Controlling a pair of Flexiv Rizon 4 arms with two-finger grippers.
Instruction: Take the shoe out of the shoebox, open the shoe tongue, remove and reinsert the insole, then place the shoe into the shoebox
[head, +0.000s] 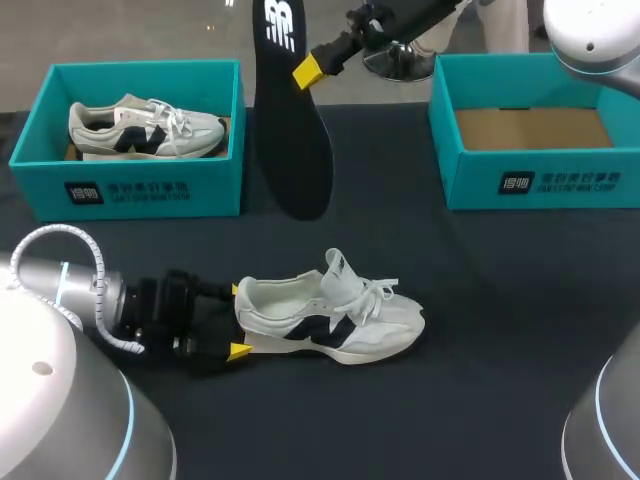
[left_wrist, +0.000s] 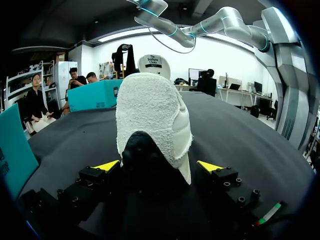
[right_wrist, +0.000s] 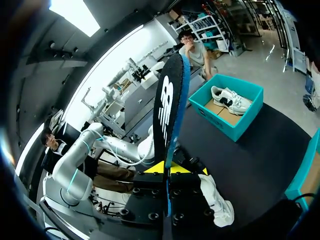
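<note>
Holding the insole (head: 290, 130) pinched high above the shoe (head: 330, 315), your right tool (head: 308, 71) looks ready to reinsert; left tool (head: 238, 320) clamps the heel steady.

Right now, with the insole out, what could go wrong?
1. The right gripper pinches the insole near one end, most of it free; it may swing or slip on the way back.
2. The shoe stands on the table with only the left gripper at its heel; pushing the insole in could slide it.
3. The laces lie loose by the opening and might snag the insole.
</note>
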